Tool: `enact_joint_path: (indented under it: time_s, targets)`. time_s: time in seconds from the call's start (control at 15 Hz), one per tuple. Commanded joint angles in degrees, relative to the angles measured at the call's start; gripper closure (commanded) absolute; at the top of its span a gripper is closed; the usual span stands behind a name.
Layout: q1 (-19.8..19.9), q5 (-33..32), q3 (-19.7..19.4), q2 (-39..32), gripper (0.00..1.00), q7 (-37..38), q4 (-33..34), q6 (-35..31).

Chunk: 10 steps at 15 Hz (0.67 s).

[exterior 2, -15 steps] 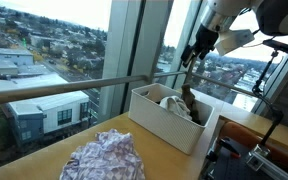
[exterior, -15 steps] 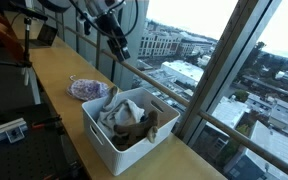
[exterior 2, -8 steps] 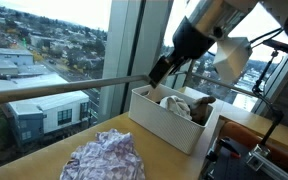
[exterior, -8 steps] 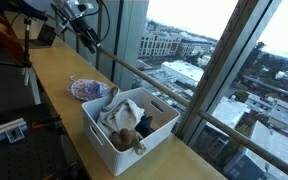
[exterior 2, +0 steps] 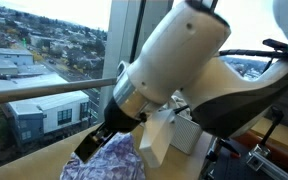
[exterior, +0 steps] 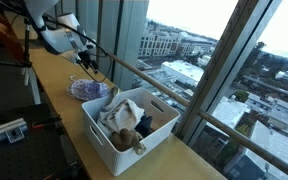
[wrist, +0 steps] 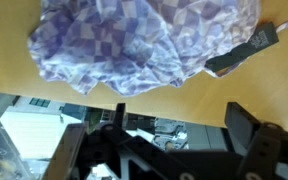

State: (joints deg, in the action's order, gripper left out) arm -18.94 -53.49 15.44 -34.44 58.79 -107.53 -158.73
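Right then, the purple and white checked cloth (exterior: 87, 89) lay crumpled in a loose heap on the table (exterior: 52, 72), close to the window side. In the wrist view that cloth (wrist: 144, 40) filled most of the upper half of the picture, with a small black tag (wrist: 242, 52) sticking out at its edge onto bare wood. My claw (exterior: 95, 71) hung just above the heap, pointed down at it. In the wrist view I saw the claw (wrist: 159, 140) with its two fingers spread wide apart and nothing between them. I could not tell from any view whether a fingertip touched the fabric. In an exterior view the arm loomed large in front of the camera, and the claw (exterior 2: 89, 150) sat right at the window-side edge of the cloth (exterior 2: 112, 165). Just beside the cloth, further along the table, stood a white bin (exterior: 96, 133) holding a pile of pale laundry (exterior: 117, 112) and something brown (exterior: 134, 138). Beyond the table ran a metal rail (exterior: 154, 80) along the glass
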Motion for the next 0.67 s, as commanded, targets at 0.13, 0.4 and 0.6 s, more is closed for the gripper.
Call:
enact_joint_path:
  time_s: [0.13, 0.4, 0.6]
  targets:
    - [-3.71, 15.41, -1.71, -21.48, 0.0, -15.48, 17.78, 1.6]
    - [-8.09, 29.12, -5.12, -28.33, 0.0, -27.65, 26.98, 9.1]
    - [-10.9, 35.38, -7.59, -29.4, 0.32, -32.38, 31.31, 13.37]
